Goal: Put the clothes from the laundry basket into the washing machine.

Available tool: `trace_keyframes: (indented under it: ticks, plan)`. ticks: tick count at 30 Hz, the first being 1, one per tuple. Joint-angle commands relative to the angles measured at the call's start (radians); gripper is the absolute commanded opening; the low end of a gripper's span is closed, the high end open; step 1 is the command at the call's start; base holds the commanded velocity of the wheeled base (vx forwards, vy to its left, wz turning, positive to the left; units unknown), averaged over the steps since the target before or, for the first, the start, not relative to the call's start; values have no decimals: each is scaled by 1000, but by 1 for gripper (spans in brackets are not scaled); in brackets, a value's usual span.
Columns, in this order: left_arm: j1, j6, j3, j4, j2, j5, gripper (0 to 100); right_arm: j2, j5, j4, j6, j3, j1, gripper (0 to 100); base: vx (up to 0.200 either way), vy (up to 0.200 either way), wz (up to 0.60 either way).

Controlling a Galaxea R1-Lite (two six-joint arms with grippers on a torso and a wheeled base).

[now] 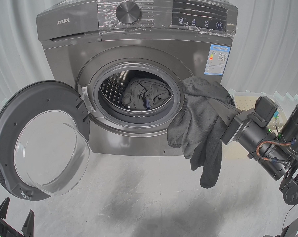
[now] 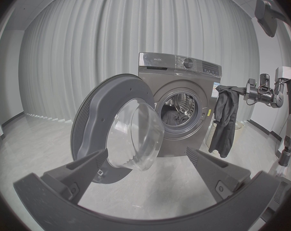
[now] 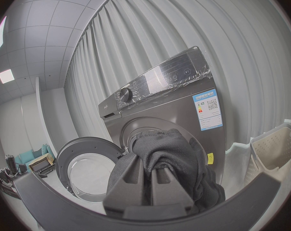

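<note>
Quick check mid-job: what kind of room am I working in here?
Likely a demo or lab room, not a home laundry: a grey front-loading washing machine stands before floor-length pale curtains, under an office-style tiled ceiling.

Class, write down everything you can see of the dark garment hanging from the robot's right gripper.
The dark garment is a charcoal, knit-looking cloth, soft and crumpled. The right gripper is shut on a bunched upper fold. The rest hangs free in long folds, with its lowest tail above the floor. It hangs in front of the washing machine, to the right of the open drum. Whether it touches the door rim cannot be told.
</note>
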Motion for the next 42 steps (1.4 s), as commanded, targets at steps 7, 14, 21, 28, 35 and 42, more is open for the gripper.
trace_keyframes:
  ticks: [7,14,21,28,35,42]
  plan:
    - [0,1,15,0,-18,0,100,6,0,-1,-1,7,0,0,0,114,0]
    - [0,9,15,-2,-18,0,100,17,1,1,-1,9,3,0,0,57,0]
    - [3,35,16,-2,-18,4,100,52,1,18,-7,-13,63,0,0,0,0]
    - [8,46,16,-2,-18,1,100,92,-10,15,3,-51,92,0,0,0,0]
    - [8,30,18,-2,-18,3,100,121,-14,2,3,-68,98,0,0,0,0]
    - [9,58,8,-22,-18,-28,100,173,-11,-1,3,-157,112,0,0,0,0]
